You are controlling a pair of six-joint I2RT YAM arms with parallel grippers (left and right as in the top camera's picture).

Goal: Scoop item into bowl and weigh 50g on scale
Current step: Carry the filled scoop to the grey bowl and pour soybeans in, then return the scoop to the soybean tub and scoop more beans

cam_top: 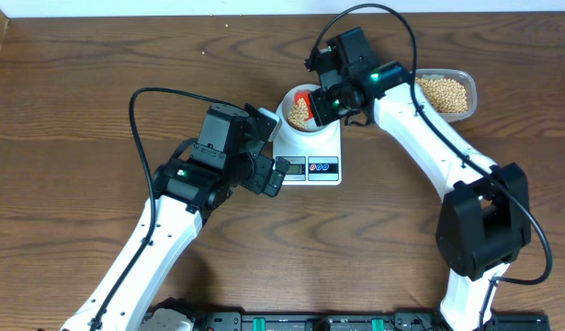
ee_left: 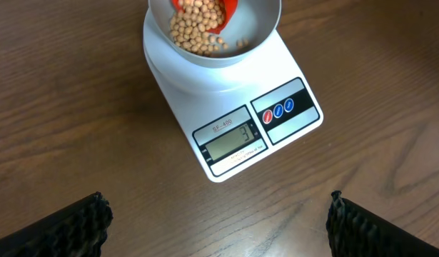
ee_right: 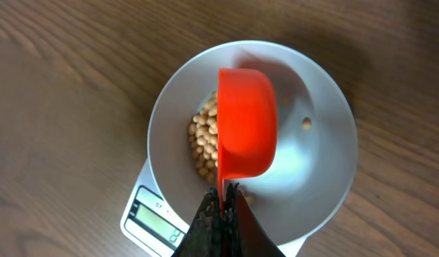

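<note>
The white bowl (cam_top: 292, 124) stands on the white scale (cam_top: 314, 158), whose display (ee_left: 230, 141) faces the left arm. Tan beans (ee_left: 196, 32) lie in the bowl (ee_right: 319, 143). My right gripper (ee_right: 223, 203) is shut on the handle of an orange scoop (ee_right: 246, 121), tipped on its side over the bowl with beans (ee_right: 203, 143) spilling out. In the overhead view the scoop (cam_top: 302, 97) is above the bowl. My left gripper (ee_left: 218, 214) is open and empty, just left of the scale (ee_left: 205, 86).
A clear plastic tub (cam_top: 458, 75) holding more beans (cam_top: 444, 93) stands at the back right, beside the right arm. The rest is bare brown wooden table.
</note>
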